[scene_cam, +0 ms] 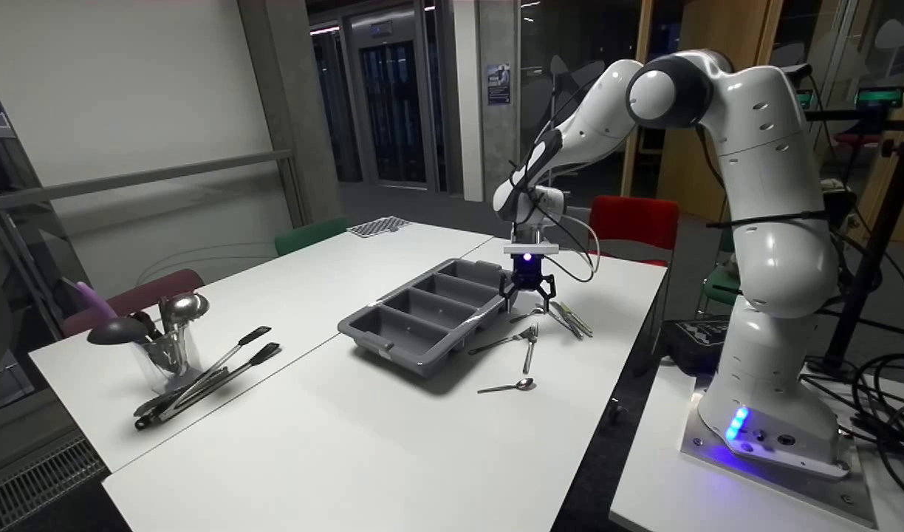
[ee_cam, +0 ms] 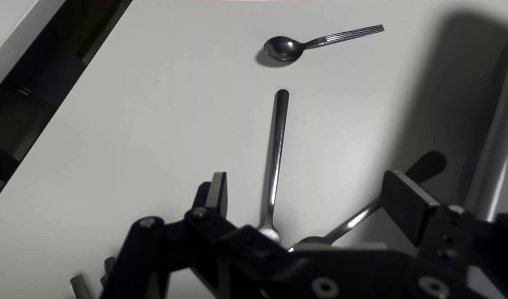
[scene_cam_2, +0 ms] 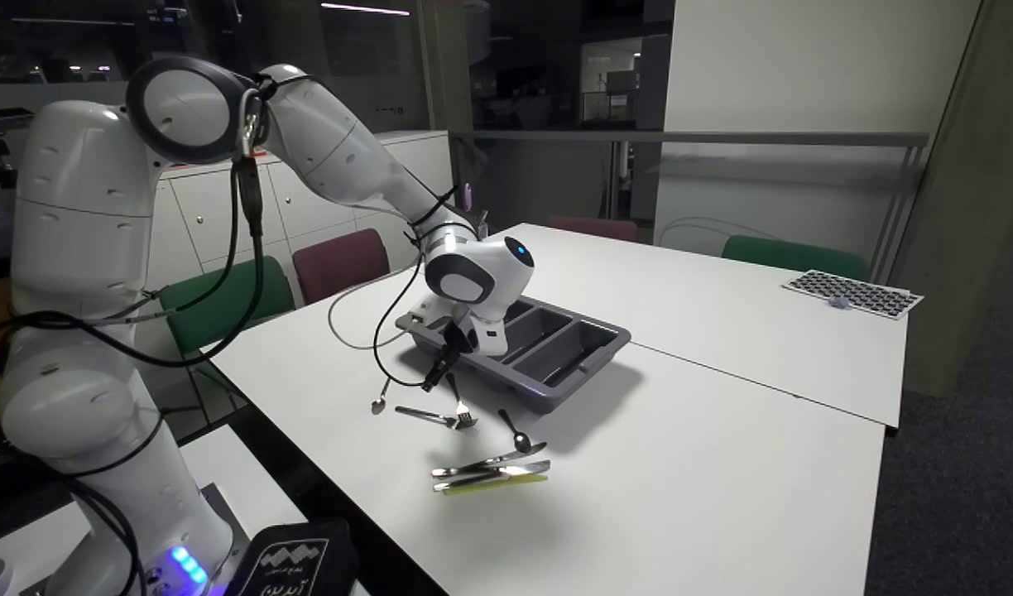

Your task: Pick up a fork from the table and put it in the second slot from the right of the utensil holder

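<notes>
A fork lies flat on the white table, its head close to that of a second fork. In the wrist view the first fork's handle stands between my spread fingers, and the gripper hides both heads. My gripper is open, holding nothing. In an exterior view the gripper hangs above the table beside the grey utensil holder. The holder's long compartments show no utensils. I cannot tell which end counts as right for the second slot from the right.
One spoon lies near the forks, another spoon by the holder's end. Several knives are grouped beyond, with a yellow-green piece. Across the table stand a cup of utensils and tongs. The table edge shows in the wrist view.
</notes>
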### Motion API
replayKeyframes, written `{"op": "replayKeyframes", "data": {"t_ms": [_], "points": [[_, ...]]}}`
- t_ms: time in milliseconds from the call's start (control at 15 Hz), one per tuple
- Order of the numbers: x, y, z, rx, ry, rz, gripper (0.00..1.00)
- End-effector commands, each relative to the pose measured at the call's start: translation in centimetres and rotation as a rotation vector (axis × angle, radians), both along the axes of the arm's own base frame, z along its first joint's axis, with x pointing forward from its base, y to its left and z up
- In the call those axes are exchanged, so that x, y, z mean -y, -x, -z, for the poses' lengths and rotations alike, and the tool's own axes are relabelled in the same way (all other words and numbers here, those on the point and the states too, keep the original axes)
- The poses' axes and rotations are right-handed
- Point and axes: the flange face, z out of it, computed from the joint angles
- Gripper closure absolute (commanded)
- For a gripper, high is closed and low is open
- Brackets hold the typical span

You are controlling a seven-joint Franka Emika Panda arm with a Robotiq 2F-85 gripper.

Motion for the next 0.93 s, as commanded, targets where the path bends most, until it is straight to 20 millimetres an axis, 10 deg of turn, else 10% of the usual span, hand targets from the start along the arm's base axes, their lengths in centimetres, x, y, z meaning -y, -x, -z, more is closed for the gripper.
{"op": "replayKeyframes", "data": {"t_ms": [0, 867], "points": [[-0.3, 1.3, -0.6, 0.008, 0.035, 0.046, 0.0], [-0.5, -0.2, 3.7, 0.019, 0.121, 0.061, 0.0]]}}
